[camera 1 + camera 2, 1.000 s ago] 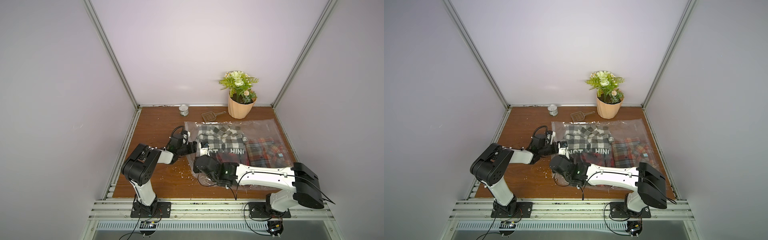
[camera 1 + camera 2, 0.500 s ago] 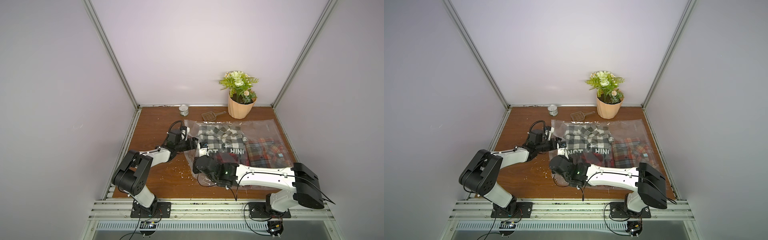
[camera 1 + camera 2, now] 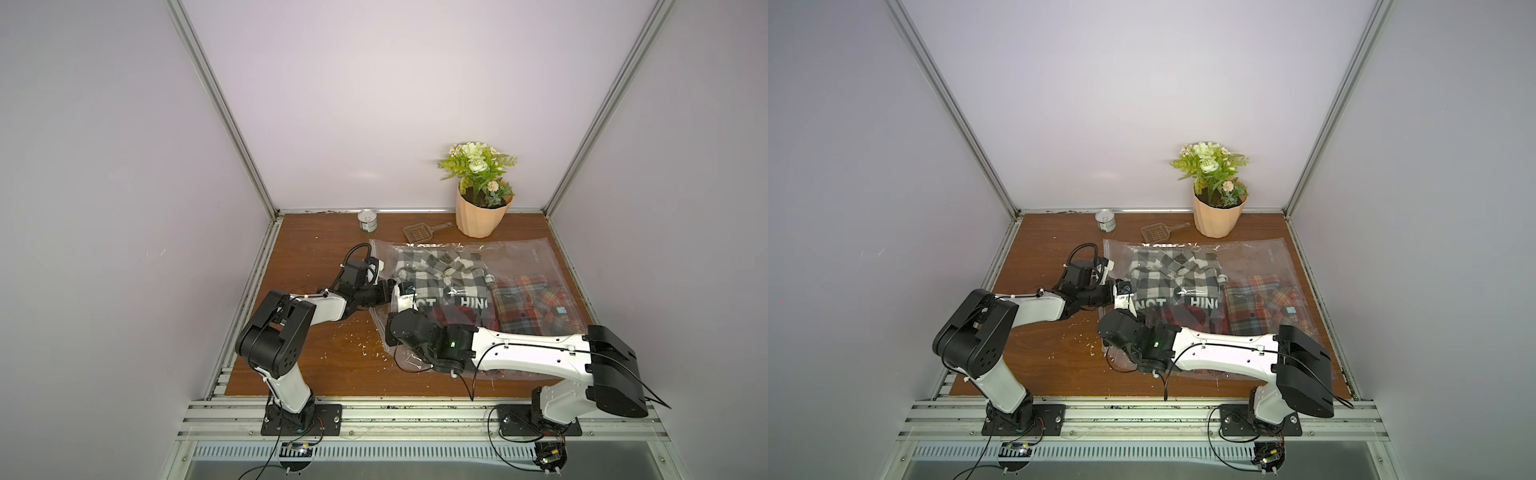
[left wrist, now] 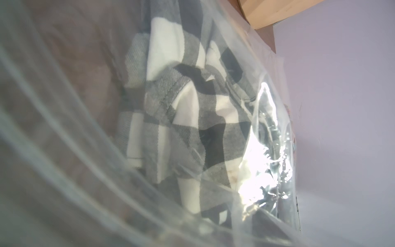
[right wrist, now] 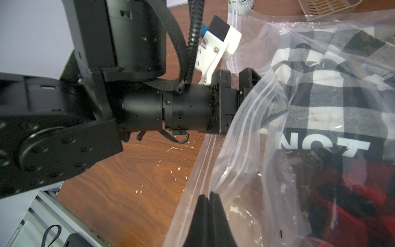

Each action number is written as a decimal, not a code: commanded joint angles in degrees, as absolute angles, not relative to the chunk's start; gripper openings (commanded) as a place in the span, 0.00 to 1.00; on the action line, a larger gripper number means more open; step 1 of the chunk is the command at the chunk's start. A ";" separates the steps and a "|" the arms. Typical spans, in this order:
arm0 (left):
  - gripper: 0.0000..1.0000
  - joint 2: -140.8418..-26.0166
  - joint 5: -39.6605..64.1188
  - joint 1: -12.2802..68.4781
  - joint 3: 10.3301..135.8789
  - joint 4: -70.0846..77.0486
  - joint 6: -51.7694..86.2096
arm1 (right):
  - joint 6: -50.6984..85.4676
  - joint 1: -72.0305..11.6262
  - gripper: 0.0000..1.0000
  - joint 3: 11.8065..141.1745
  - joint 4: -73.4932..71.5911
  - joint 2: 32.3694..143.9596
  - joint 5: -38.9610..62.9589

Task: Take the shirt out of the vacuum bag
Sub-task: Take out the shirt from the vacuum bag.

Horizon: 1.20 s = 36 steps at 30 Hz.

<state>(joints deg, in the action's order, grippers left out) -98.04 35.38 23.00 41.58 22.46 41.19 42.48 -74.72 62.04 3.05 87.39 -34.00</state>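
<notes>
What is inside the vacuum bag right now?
Through the clear vacuum bag show a black-and-white checked shirt, a dark garment lettered in white, red plaid cloth and an orange plaid shirt. The right arm covers the bag's near part; anything there is hidden.

My tabletop [image 3: 316, 249] was brown wood-grain board, walled in on three sides. Along its far edge stood a small tin can [image 3: 368, 219], with a slotted plastic scoop [image 3: 419, 235] lying flat near it (handle pointing toward the pot) and a peach flower pot [image 3: 482, 218] of green leaves and white flowers. The clear vacuum bag [image 3: 523, 257] lay flat over most of the right half, its far edge close to scoop and pot. White flecks [image 3: 353, 338] were scattered on the bare wood by the bag's left edge.
</notes>
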 commanded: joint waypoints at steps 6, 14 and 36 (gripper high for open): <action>0.97 -98.26 31.99 24.93 38.61 26.62 41.24 | 41.48 -75.15 0.00 64.33 -1.59 86.54 -32.41; 0.97 -103.12 33.54 25.53 36.98 38.52 47.18 | 41.06 -75.33 0.00 64.12 -2.71 86.82 -32.00; 0.78 -112.35 36.58 26.81 41.62 44.06 48.80 | 39.77 -75.32 0.00 64.36 -5.37 87.76 -30.39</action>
<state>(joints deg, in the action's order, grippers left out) -110.10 35.27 25.85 41.45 46.76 47.83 40.88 -74.61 62.04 -0.62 88.31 -31.18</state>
